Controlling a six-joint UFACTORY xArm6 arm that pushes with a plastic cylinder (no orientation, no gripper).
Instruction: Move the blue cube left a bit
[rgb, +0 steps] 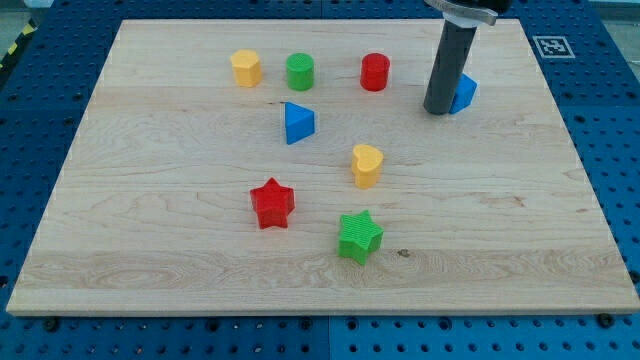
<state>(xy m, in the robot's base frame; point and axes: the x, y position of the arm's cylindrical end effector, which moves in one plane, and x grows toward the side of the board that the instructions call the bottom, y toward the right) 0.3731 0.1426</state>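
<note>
The blue cube (464, 92) sits near the view's top right on the wooden board (180, 250), partly hidden behind the dark rod. My tip (439, 111) rests on the board just at the cube's left side, touching or nearly touching it. Only the cube's right part shows.
A blue triangle (298, 123) lies left of centre. A yellow block (246, 68), a green cylinder (300, 72) and a red cylinder (375, 72) line the top. A yellow heart (367, 165), a red star (272, 203) and a green star (360, 236) lie lower.
</note>
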